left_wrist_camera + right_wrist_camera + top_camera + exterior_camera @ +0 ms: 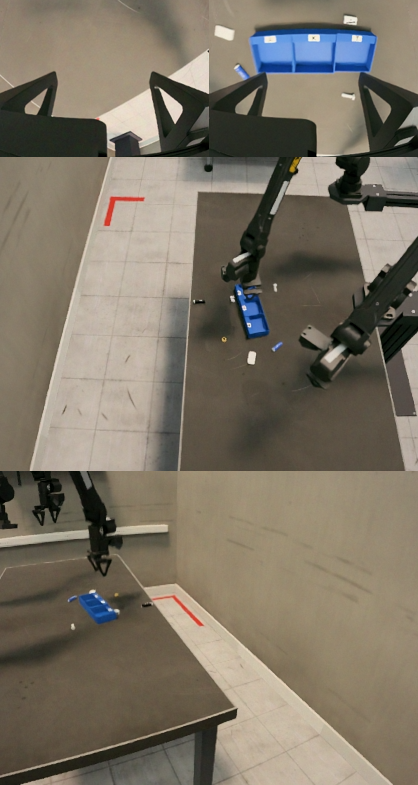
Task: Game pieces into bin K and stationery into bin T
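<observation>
The blue bin point(259, 328) point(103, 617) point(258, 61) lies on the dark table and has three compartments; the middle one is marked K and the right one T in the right wrist view. All three look empty. My right gripper point(248, 288) point(102, 567) point(313, 76) is open and hangs above the bin's T end. Around the bin lie a white block point(251, 357) point(92, 591) point(224, 32), a small blue cylinder point(276, 346) point(72, 598) point(241, 71), a white bolt point(275, 287) point(73, 626) point(348, 96) and a small white tile point(232, 299) point(116, 611) point(350, 19). My left gripper point(316, 382) point(103, 76) is open and empty, well away from the bin.
A yellow ring point(224, 339) point(116, 594) lies between the bin and the table's edge. A small black piece point(198, 301) point(146, 604) lies right at that edge. Beyond it is tiled floor with a red corner mark point(115, 207) point(187, 611).
</observation>
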Tool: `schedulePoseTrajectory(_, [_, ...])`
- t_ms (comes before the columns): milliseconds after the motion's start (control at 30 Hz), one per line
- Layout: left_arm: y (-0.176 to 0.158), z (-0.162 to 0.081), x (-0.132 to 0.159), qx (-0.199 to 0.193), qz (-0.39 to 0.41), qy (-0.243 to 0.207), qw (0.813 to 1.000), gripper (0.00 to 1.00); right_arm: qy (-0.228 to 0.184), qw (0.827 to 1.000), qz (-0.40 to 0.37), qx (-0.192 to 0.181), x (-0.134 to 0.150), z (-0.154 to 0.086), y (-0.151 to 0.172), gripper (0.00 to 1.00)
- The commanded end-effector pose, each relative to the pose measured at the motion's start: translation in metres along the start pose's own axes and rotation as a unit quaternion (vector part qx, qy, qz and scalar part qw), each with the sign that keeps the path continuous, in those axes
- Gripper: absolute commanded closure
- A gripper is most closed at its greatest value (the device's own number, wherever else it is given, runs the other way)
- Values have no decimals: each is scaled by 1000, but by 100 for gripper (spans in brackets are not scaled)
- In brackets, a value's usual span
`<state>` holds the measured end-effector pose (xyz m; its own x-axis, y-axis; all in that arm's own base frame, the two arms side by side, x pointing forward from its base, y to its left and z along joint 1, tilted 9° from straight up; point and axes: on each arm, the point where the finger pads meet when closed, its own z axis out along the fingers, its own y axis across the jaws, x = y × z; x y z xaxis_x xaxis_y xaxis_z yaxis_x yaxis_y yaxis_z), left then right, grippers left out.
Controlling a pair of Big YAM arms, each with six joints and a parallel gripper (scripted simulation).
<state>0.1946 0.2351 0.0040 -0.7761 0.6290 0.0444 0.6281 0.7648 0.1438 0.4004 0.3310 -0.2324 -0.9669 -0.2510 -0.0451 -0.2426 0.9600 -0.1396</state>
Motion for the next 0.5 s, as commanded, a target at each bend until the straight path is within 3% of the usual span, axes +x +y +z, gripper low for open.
schedulePoseTrajectory(0, [-3, -5, 3, -1, 0, 0, 1000, 0, 4, 1000, -1, 2, 7, -29, 5, 0])
schedulePoseTrajectory(67, [-3, -5, 3, -1, 0, 0, 1000, 0, 4, 1000, -1, 2, 7, -29, 5, 0])
schedulePoseTrajectory(100, [-3, -5, 3, -1, 0, 0, 1000, 0, 24, 1000, 0, 13, 19, -14, -4, 0])
schedulePoseTrajectory(167, [-3, -5, 3, -1, 0, 0, 1000, 0, 4, 1000, 0, 1, 6, -54, 3, 0])
schedulePoseTrajectory(233, [-3, -5, 3, -1, 0, 0, 1000, 0, 24, 1000, -2, 13, 21, -32, -2, 0])
schedulePoseTrajectory(467, [-3, -5, 3, -1, 0, 0, 1000, 0, 9, 1000, -3, 4, 11, -38, 5, 0])
